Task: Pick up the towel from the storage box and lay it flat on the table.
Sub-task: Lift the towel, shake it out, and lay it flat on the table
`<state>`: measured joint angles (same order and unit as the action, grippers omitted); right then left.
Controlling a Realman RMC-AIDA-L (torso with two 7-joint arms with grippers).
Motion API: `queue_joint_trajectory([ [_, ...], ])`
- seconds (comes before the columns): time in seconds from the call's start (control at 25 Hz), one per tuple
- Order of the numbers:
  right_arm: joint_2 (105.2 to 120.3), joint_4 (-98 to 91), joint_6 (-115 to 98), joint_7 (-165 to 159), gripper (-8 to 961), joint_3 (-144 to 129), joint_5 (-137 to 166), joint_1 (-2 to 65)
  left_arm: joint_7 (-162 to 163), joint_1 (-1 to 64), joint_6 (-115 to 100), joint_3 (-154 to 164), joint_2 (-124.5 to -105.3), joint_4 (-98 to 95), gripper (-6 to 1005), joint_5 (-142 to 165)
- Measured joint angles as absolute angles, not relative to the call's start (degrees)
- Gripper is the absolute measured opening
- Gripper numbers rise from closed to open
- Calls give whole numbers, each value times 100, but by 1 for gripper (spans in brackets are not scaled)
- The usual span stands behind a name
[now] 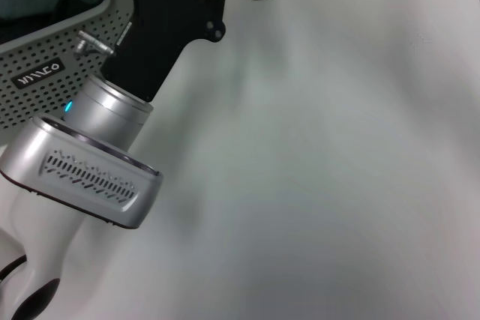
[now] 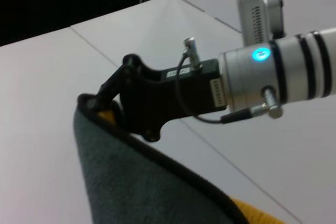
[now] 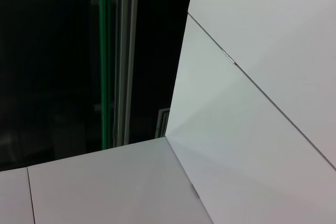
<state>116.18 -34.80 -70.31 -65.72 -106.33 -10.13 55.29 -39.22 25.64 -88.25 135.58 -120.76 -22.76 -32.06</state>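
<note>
It looked like a lab test bench; a plain white table (image 1: 322, 170) filled the view; bare white walls (image 3: 273, 19) met a dark glazed partition (image 3: 113, 56).

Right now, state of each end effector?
Left end effector: closed on the towel, lifted above the table beside the storage box.
Right end effector: closed on the towel's edge.
</note>
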Motion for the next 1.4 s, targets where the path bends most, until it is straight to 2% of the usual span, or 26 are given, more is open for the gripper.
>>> queue_joint_trajectory([
  [1.0,11619,-3477,-6983,-6423,22,-10670,-1091,5600,-3529,2698,-8727,13811,-12076,-2280,148,-3177],
  [1.2,11619,-3473,-6980,-6411,25,-10670,-1091,5599,-3410,2708,-8727,13827,-12076,-2283,368,-3245],
  [1.4,11619,-3472,-6976,-6342,29,-10687,-1156,5606,-3410,2742,-8724,13928,-12076,-2285,444,-3211],
])
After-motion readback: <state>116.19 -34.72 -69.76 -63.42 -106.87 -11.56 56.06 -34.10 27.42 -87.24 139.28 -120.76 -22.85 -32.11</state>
